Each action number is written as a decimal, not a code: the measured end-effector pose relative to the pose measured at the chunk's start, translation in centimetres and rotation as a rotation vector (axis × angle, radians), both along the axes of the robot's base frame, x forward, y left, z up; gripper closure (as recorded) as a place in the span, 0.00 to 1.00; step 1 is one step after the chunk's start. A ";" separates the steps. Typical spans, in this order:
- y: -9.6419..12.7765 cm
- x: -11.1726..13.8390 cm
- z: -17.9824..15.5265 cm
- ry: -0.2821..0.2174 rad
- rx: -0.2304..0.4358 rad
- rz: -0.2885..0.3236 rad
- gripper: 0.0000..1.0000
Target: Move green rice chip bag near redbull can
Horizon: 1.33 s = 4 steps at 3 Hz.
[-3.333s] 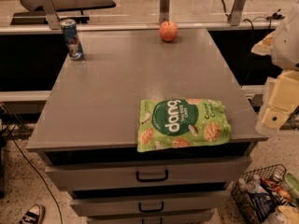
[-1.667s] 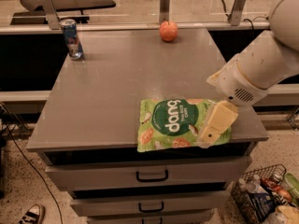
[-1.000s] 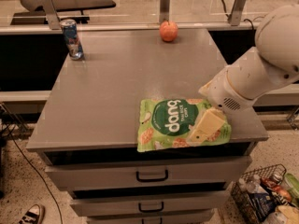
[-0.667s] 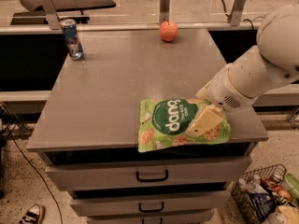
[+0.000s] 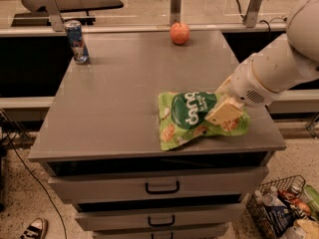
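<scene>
The green rice chip bag (image 5: 185, 117) lies at the front right of the grey table top (image 5: 119, 88), crumpled, with its right part raised off the surface. My gripper (image 5: 222, 111) comes in from the right on the white arm and is shut on the bag's right part. The redbull can (image 5: 77, 42) stands upright at the table's far left corner, far from the bag and the gripper.
A round orange-red fruit (image 5: 180, 33) sits at the table's far edge, middle. Drawers (image 5: 162, 187) are below the table top. A wire basket of bottles (image 5: 284, 210) stands on the floor at the right, a shoe (image 5: 35, 229) at the bottom left.
My gripper came in from the right, settled onto the bag and closed on it. The bag's right part has risen and crumpled; the can and the fruit have not moved.
</scene>
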State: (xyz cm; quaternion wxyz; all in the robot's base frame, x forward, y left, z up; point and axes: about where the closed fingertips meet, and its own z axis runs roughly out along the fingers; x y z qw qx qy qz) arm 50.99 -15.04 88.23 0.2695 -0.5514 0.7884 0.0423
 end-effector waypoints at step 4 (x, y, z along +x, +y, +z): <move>-2.0 2.1 5.2 -0.095 0.003 -0.118 1.00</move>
